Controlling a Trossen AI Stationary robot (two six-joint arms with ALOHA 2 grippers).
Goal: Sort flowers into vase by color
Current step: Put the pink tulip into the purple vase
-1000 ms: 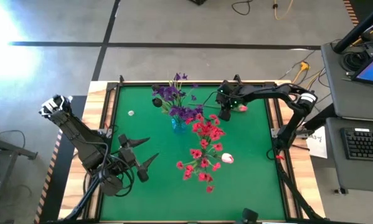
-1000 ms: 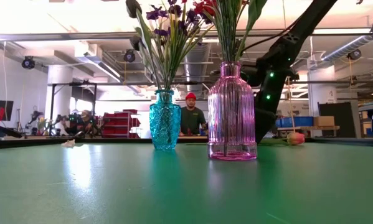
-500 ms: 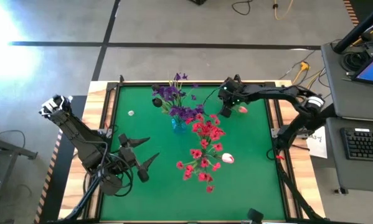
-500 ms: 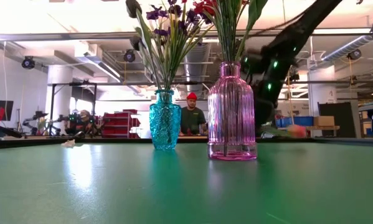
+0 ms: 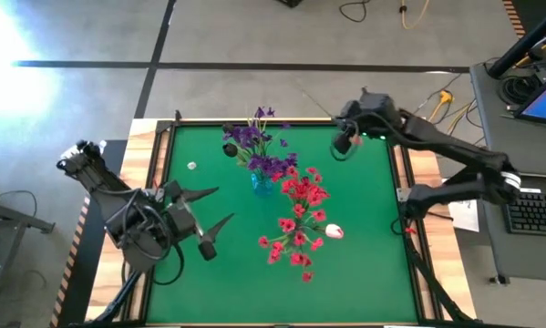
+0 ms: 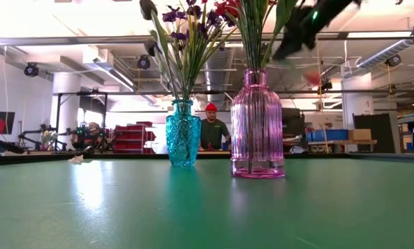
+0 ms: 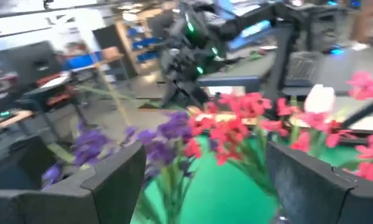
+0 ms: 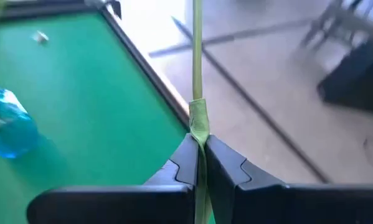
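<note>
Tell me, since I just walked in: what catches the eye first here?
Two glass vases mid-table: a blue vase of purple flowers and a pink vase of red flowers. The right gripper, raised near the far edge, is shut on a thin green stem.

We see two vases standing near the middle of the table [image 5: 364,255]. The small vase [image 6: 183,133] is farther back and to the left of the big vase [image 6: 258,126] in the low view. Flowers [image 5: 298,217] stand in both. The left gripper [image 5: 209,221] is over the table's left side. The right gripper [image 5: 344,144] is up above the far right corner, with a flower stem [image 8: 197,74] between its fingers. A person [image 6: 213,127] sits behind the table.
</note>
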